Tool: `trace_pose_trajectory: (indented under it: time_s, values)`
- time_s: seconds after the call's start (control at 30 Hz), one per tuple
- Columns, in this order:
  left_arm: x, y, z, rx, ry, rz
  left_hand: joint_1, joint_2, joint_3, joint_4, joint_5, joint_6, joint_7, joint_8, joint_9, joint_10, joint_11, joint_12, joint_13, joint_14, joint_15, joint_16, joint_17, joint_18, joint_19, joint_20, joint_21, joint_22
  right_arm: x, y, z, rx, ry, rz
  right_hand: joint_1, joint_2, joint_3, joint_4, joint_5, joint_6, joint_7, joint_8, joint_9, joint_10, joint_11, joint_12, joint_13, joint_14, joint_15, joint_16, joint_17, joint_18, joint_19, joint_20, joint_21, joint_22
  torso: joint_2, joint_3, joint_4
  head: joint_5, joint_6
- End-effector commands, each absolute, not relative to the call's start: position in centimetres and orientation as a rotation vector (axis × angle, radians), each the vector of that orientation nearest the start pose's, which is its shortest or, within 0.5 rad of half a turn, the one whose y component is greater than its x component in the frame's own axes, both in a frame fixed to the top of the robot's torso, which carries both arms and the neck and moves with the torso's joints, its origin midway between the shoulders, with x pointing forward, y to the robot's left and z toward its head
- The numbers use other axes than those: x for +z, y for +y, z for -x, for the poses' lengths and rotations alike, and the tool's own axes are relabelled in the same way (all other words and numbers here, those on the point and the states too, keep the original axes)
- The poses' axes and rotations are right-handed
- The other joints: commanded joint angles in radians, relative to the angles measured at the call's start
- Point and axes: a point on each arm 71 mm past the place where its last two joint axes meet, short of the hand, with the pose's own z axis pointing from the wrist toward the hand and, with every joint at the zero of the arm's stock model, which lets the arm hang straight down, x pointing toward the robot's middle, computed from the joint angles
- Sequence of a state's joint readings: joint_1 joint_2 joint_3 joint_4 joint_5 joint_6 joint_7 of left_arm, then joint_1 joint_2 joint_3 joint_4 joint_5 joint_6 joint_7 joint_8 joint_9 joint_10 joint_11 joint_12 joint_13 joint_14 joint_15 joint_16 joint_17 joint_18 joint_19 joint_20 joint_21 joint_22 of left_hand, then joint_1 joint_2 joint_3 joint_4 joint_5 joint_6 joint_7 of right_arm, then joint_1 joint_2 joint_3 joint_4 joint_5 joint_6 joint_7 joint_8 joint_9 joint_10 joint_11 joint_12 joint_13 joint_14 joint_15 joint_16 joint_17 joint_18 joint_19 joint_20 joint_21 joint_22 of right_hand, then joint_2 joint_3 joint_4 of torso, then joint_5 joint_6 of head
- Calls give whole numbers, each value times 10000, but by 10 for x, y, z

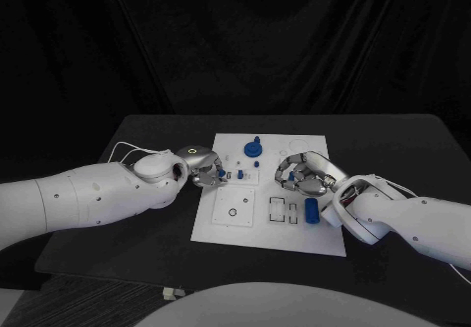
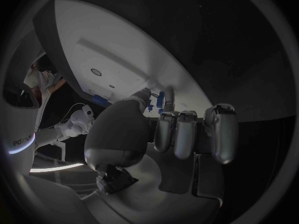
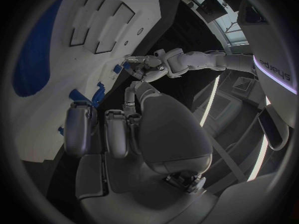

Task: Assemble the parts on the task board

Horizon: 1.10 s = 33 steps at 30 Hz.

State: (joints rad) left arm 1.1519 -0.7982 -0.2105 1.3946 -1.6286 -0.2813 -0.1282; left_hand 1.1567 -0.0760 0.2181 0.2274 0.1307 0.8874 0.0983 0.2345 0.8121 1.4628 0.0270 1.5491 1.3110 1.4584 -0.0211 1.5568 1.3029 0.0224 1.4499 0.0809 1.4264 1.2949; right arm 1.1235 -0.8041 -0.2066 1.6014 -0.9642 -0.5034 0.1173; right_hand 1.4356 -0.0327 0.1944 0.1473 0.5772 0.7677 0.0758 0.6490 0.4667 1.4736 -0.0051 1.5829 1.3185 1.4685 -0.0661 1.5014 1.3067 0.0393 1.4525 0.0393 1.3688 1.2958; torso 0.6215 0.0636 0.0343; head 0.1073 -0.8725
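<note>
The black table [image 1: 147,136] carries the white task board [image 1: 257,235] at its middle, lying flat with its long side running away from the robot.

The two white arms reach in from either side and meet over the middle band of the board. The left robot hand [image 1: 204,168] sits at the board's left edge with its fingers curled down toward the surface. In the left wrist view its fingertips [image 2: 176,134] are bunched close together just beside a small blue part [image 2: 161,99] standing on the board; it looks as though the thumb and a finger may be pinching that part, but the contact is too small to tell. The right robot hand [image 1: 304,174] hovers over the right half of the board, fingers curled inward and narrow, with nothing visibly held in them.

On the board, a round blue part with a knob [image 1: 253,147] stands near the far edge, well apart from both hands. A long blue part [image 1: 311,211] lies near the right edge, just below the right hand and beside two rectangular slots [image 1: 282,210]. A few small blue parts [image 1: 241,174] stand between the two hands.
</note>
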Motion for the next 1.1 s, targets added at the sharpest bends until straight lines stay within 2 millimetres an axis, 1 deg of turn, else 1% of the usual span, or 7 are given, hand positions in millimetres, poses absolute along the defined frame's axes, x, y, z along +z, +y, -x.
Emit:
trace_pose_trajectory:
  time_s: [0.03, 0.33, 0.63, 0.83, 0.9, 0.97, 1.1]
  values:
    - [-279, 220, -467, -4152, 18423, -3794, -227, -46, -465, 73, -200, -366, 74, 28, -243, 1080, 32, 217, 2598, 1124, 11, 140, 2679, 210, 68, 106, -134, 2186, -260, -163, -425, 10497, 17871, -2294, 51, 172, 81, -90, 322, -76, 11, 233, -107, 972, 41, -121, 2523, 636, 6, -106, 815, 157, 30, 52, -230, 2022, -2, -2, -3, -11, -2]
    - [-278, 224, -466, -4095, 18359, -3747, -140, 20, -768, 215, -240, -545, 34, 536, 168, 1080, -2, 217, 2598, 1124, -17, 140, 2679, 211, 70, 82, -141, 2185, -261, -163, -425, 10495, 17890, -2290, 51, 172, 81, -90, 322, -76, 11, 233, -107, 972, 41, -121, 2523, 636, 6, -106, 815, 157, 30, 52, -230, 2022, -2, 0, -2, -3, -2]
    - [-277, 226, -465, -4162, 18221, -3705, -167, 22, -893, 313, -272, -648, 32, 669, 272, 1080, -4, 217, 2598, 1124, -21, 140, 2679, 212, 67, 77, -148, 2184, -261, -163, -425, 10489, 17902, -2289, 56, 174, 86, -104, 337, -79, 14, 245, -105, 972, 45, -121, 2523, 635, 9, -107, 813, 157, 29, 55, -232, 2022, 0, -5, 1, 10, -2]
    - [-272, 229, -462, -4464, 17788, -3653, -181, 11, -974, 384, -305, -657, 20, 772, 336, 1080, -10, 217, 2598, 1124, -24, 140, 2679, 208, 78, 74, -135, 2189, -261, -164, -425, 10458, 17904, -2306, 56, 174, 86, -104, 337, -79, 14, 245, -105, 972, 45, -121, 2523, 635, 9, -107, 813, 157, 29, 55, -232, 2022, -1, -2, 3, -31, -2]
    - [-269, 230, -460, -4600, 17614, -3659, -189, -9, -1022, 426, -319, -654, 12, 824, 364, 1080, -15, 217, 2598, 1124, -28, 140, 2679, 206, 85, 72, -127, 2192, -261, -164, -425, 10438, 17909, -2317, 56, 174, 86, -104, 337, -79, 14, 245, -105, 972, 45, -121, 2523, 635, 9, -107, 813, 157, 29, 55, -232, 2022, -3, -2, -1, -40, -2]
    - [-261, 231, -460, -4771, 17368, -3727, -291, -126, -1258, 619, -324, -612, -27, 1021, 461, 1080, -50, 217, 2598, 1124, -54, 140, 2679, 202, 103, 53, -110, 2198, -261, -165, -426, 10411, 17912, -2332, 56, 174, 86, -104, 337, -79, 14, 245, -105, 972, 45, -121, 2523, 635, 9, -107, 813, 157, 29, 55, -232, 2022, -4, -6, -2, -23, -2]
    - [-240, 231, -464, -5091, 17051, -3904, -474, -117, -1483, 655, -303, -607, -56, 1184, 539, 1080, -74, 217, 2598, 1124, -75, 140, 2679, 191, 133, 32, -73, 2212, -261, -166, -426, 10368, 17920, -2353, 58, 176, 88, -109, 341, -81, 16, 248, -105, 972, 47, -121, 2523, 635, 10, -107, 813, 157, 29, 56, -231, 2022, -2, -4, -2, -21, -2]
